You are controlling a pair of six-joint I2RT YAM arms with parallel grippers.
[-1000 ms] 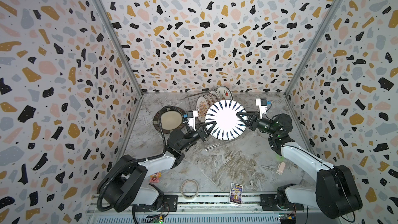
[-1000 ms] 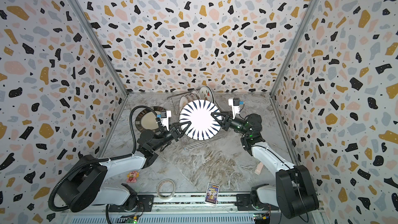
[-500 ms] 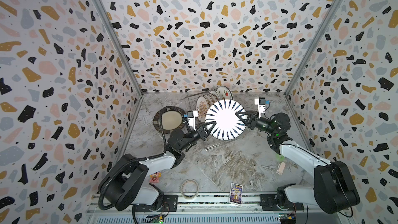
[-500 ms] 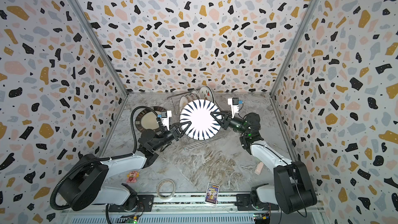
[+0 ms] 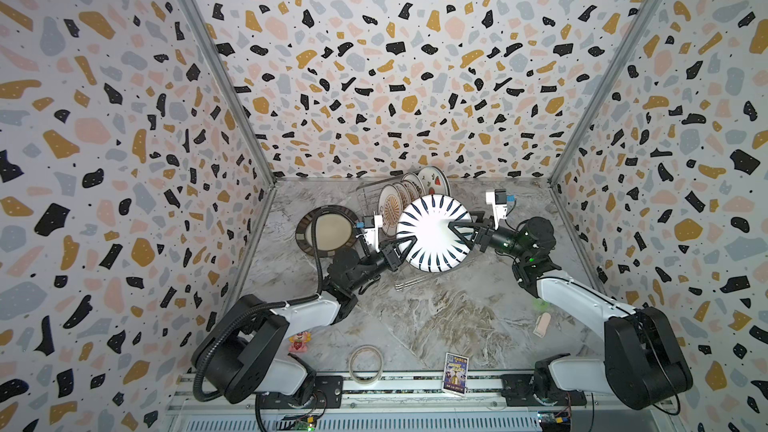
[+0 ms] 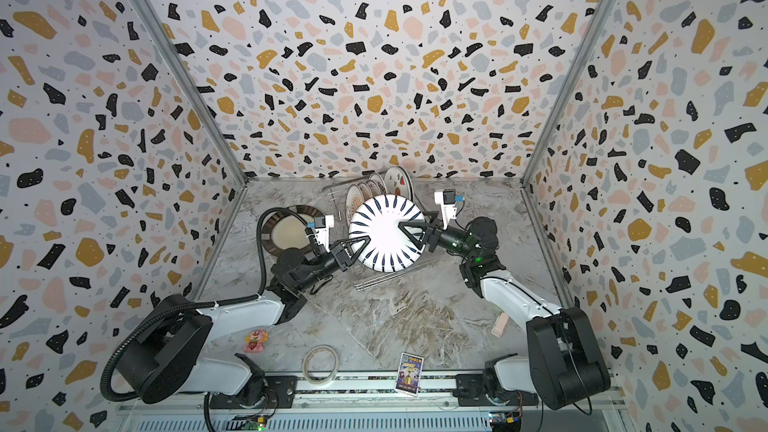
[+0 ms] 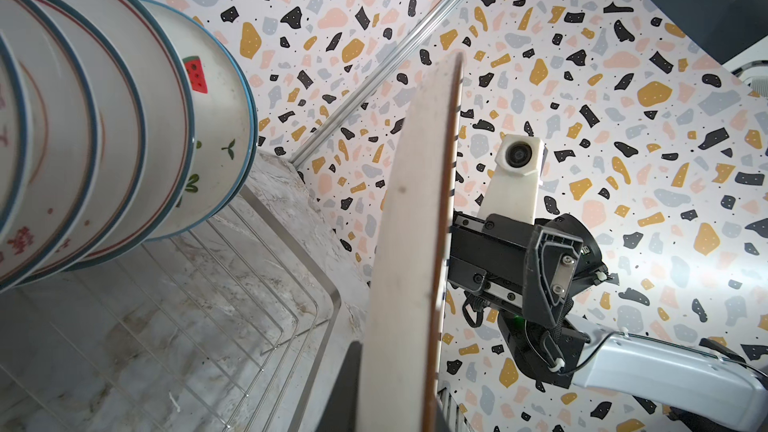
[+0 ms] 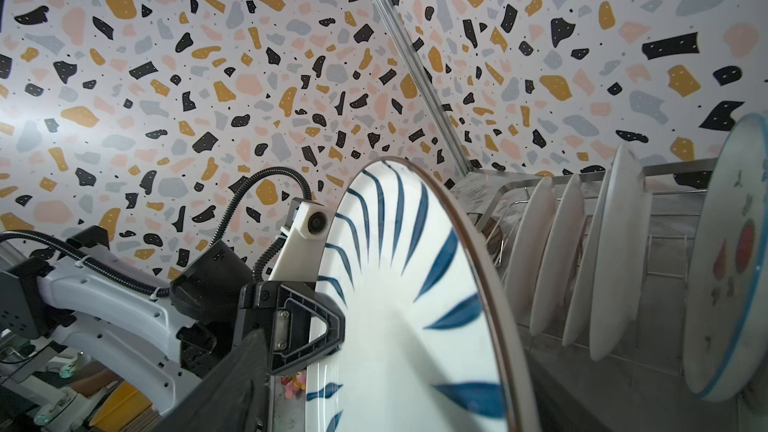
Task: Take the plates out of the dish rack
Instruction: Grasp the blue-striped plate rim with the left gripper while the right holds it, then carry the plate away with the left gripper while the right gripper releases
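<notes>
Currently mid-handover above the dish rack (image 5: 368,197): the left gripper (image 5: 409,247) pinches the striped plate (image 5: 432,228) by its rim, the right gripper (image 5: 457,234) stands spread around it; next, right should back clear, left lower it to the table (image 5: 436,317)

I hold the white plate with dark radial stripes (image 5: 432,238) upright, face to the front, its rim pinched in my left gripper (image 5: 405,245) and its opposite rim between my right gripper's (image 5: 459,236) spread jaws. Just beyond both grippers, the other plates (image 5: 390,209) stand on edge in the wire dish rack (image 5: 368,197).
</notes>
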